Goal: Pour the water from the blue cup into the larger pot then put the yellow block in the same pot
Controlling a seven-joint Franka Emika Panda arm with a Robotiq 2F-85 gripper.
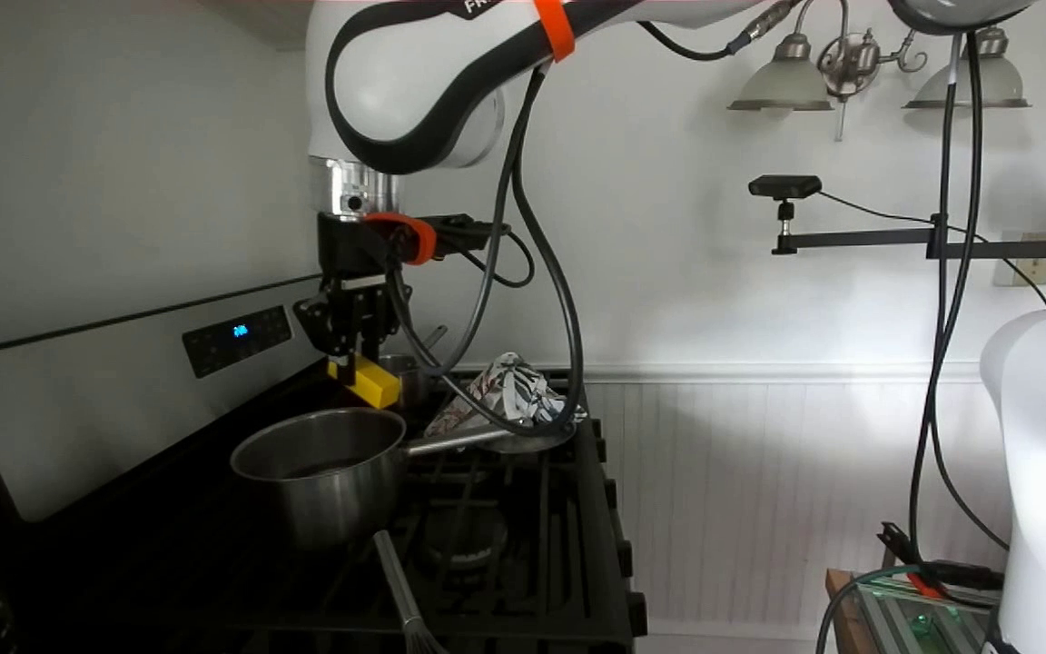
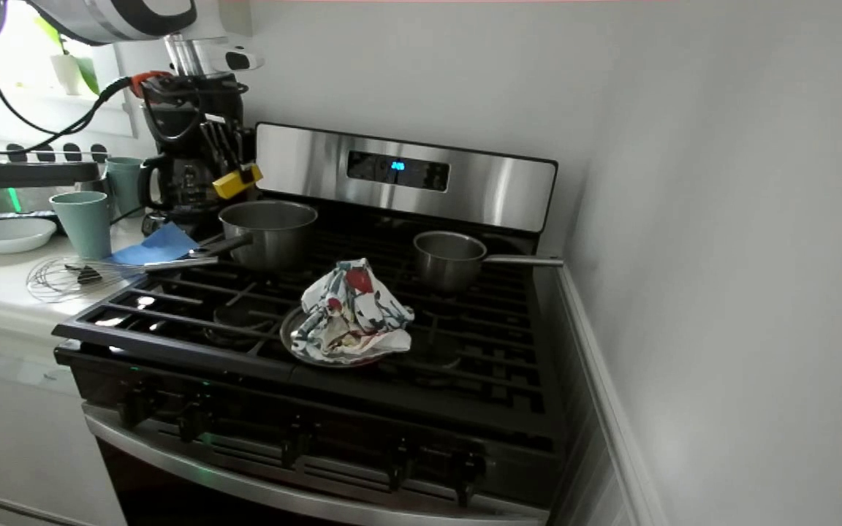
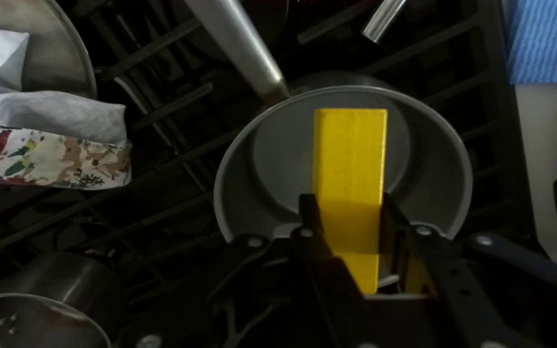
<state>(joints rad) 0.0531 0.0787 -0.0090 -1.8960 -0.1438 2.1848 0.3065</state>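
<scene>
My gripper (image 1: pixel 356 365) is shut on the yellow block (image 1: pixel 374 385). It holds the block tilted, higher than the rim of the larger pot (image 1: pixel 328 500). The block also shows in an exterior view (image 2: pixel 231 184), above the left part of the larger pot (image 2: pixel 275 237). In the wrist view the block (image 3: pixel 350 154) lies between both fingers, over the larger pot's opening (image 3: pixel 433 159). I cannot tell whether the pot holds water. A tapered blue-green cup (image 2: pixel 83 225) without a visible handle stands on the counter. A similar cup (image 2: pixel 124 183) stands behind it; I cannot tell which is the blue cup.
A smaller steel pot (image 2: pixel 450 264) and a patterned cloth (image 2: pixel 351 314) on a pan share the stove. A whisk (image 2: pixel 85 277), blue cloth (image 2: pixel 158 245) and coffee maker (image 2: pixel 187 183) are left of the stove. The stove's back panel (image 1: pixel 123 381) rises behind the larger pot.
</scene>
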